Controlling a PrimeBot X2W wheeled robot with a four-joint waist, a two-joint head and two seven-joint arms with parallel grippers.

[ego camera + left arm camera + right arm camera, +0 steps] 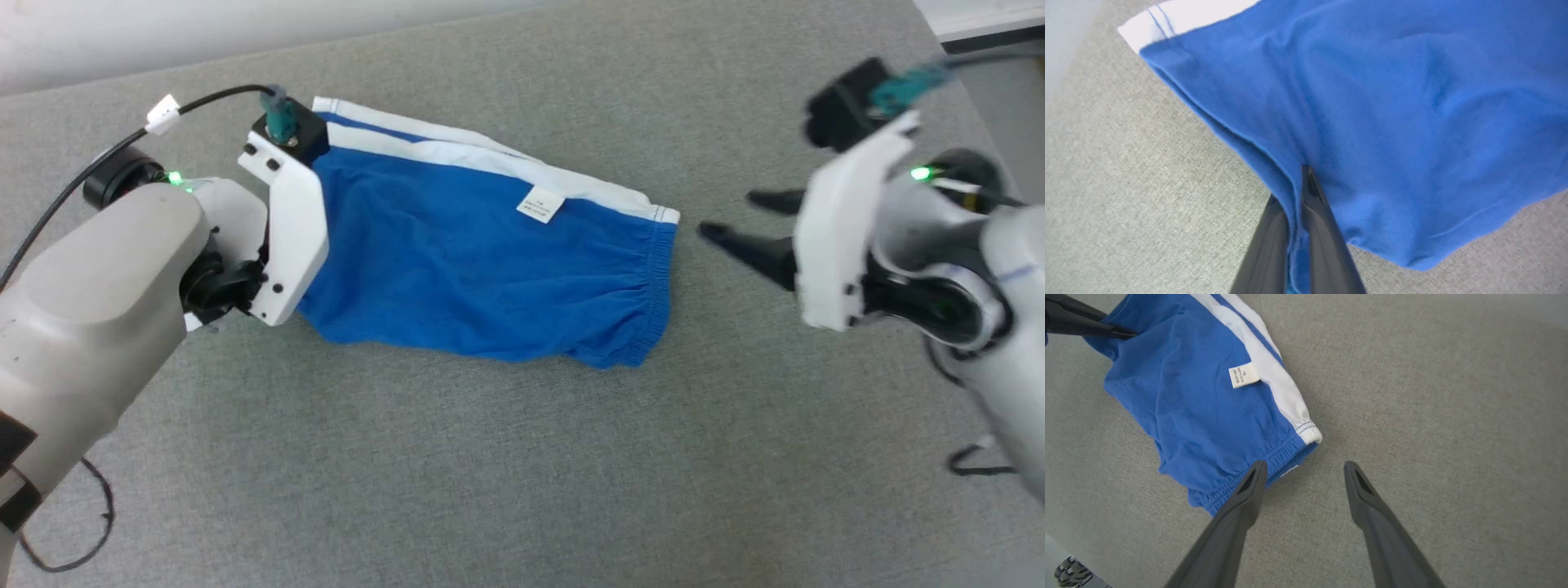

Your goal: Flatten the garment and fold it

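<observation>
Your blue shorts lie on the grey fabric-covered worktop, with the white stripes along the far edge and the small white label face up. Your left claw is pinching a fold of blue cloth at the shorts' left end, fingers pressed together on it. Your right claw is spread wide just beside the gathered elastic edge at the right end. One finger seems to overlap that edge, though contact is hard to judge.
</observation>
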